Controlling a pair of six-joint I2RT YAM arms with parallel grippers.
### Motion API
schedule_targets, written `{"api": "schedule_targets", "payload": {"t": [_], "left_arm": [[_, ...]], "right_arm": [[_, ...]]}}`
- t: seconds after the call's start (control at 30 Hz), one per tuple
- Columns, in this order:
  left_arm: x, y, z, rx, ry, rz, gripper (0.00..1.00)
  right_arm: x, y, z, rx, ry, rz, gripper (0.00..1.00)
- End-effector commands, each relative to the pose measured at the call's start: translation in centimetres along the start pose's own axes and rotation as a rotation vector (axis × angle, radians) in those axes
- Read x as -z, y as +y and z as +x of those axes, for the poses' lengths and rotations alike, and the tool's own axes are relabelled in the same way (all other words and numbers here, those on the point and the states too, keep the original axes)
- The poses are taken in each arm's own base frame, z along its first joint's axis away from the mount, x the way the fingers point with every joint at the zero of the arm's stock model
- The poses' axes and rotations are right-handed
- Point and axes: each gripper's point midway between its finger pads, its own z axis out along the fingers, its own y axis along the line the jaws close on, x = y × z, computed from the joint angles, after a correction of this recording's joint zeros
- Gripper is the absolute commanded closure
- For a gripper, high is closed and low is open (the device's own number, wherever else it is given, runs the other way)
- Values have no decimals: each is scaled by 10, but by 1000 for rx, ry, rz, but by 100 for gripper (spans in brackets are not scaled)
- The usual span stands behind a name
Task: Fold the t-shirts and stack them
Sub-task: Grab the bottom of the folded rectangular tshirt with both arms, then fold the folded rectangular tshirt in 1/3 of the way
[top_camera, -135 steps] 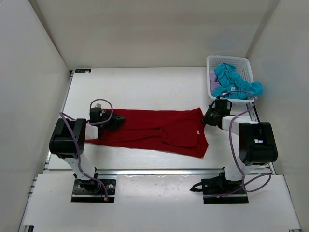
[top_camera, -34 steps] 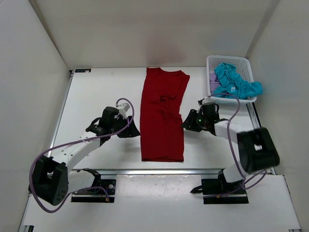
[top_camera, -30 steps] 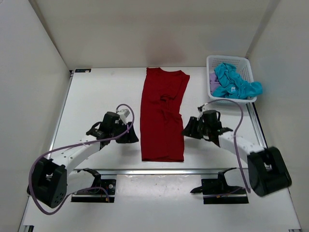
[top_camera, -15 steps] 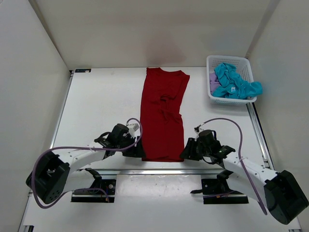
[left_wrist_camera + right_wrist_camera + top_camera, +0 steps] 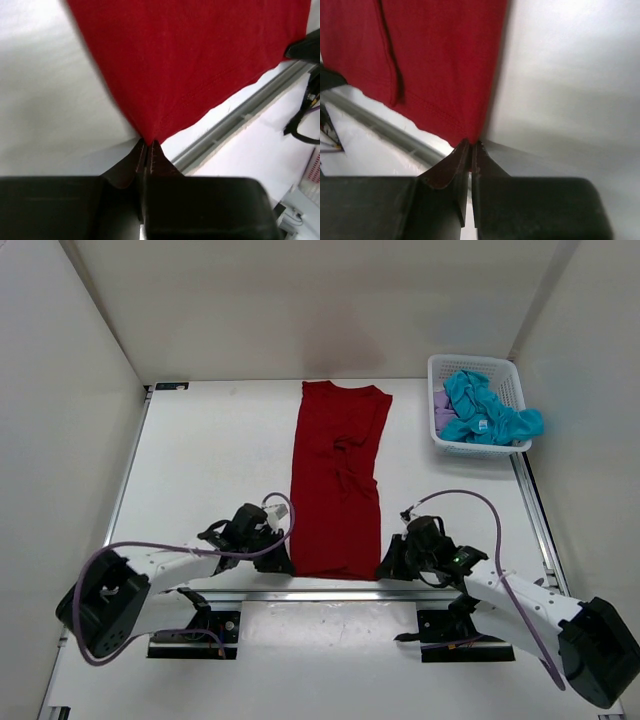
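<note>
The left arm lies low along the near edge of the table [image 5: 200,450], reaching in from the near left corner, and the left gripper [image 5: 147,143] sits at the near left corner of the dark red t-shirt [image 5: 338,490]. In the left wrist view its two fingers are pressed together with almost no gap. The pointed corner of the hem runs in between the tips, so the gripper is clenched on the cloth. The dark red t-shirt lies flat in a long narrow strip down the middle of the table. Its collar end is near the far edge and its hem is at the near edge, just short of the metal rail [image 5: 320,594] that borders the surface there. Creases and a folded-in sleeve show around its middle. The right arm mirrors the left, stretched in from the near right corner, and the right gripper [image 5: 471,144] meets the shirt's near right corner. The right wrist view shows its fingers closed tight together with the hem corner caught between the tips, and a stitched seam and a folded edge are visible just to the left. At the far right corner of the table stands the white basket [image 5: 500,368]. The teal t-shirt [image 5: 480,410] is bunched inside it and spills over its near right rim. The lavender t-shirt [image 5: 441,408] shows as a small patch against the basket's left wall, under the teal one
</note>
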Motion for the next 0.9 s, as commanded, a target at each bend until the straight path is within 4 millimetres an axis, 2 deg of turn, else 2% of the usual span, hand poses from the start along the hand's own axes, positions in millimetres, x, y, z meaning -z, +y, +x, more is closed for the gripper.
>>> {"api": "schedule_targets", "payload": {"t": [0.0,0.07,0.13,0.17,0.27,0.37,0.43,0.47,0.53,0.57,0.6,0.63,0.7,0.73,0.77,0.8,0.87], "left_arm": [[15,3,9,17,-12,5,95],[28,13,18,53,-3,-13,100],[41,10,16,55,-36,12,100],[44,12,19,73,-30,7,100],[50,1,19,81,-42,53,100],[53,-12,14,84,-60,93,100],[58,-18,-1,78,-104,105,100],[61,-18,-12,77,-133,103,100],[71,-26,-49,51,-221,90,100],[74,-28,-68,46,-258,77,100],[76,-33,-84,47,-294,94,100],[75,-38,-101,48,-313,109,100],[74,-39,-129,62,-345,87,100],[72,-41,-149,68,-366,79,100],[70,-39,-167,76,-384,61,100],[67,-42,-184,83,-395,63,100],[61,-42,-212,100,-415,57,100]], "right_arm": [[9,16,13,11,25,-17,100],[15,22,25,-4,56,-32,100],[22,32,35,-8,68,-80,100],[24,36,41,-24,83,-91,100],[30,43,52,-33,112,-138,100],[38,52,41,-19,67,-159,100],[43,57,21,31,17,-161,100],[44,58,4,18,-17,-167,100],[48,52,-40,33,-109,-161,100],[49,58,-47,49,-93,-194,100],[50,50,-64,59,-137,-180,99],[51,45,-87,75,-177,-151,100],[46,44,-113,97,-184,-128,100],[51,48,-133,119,-226,-120,100],[49,47,-153,122,-252,-93,100],[49,54,-169,133,-260,-112,99],[46,47,-200,135,-291,-85,100]]}}
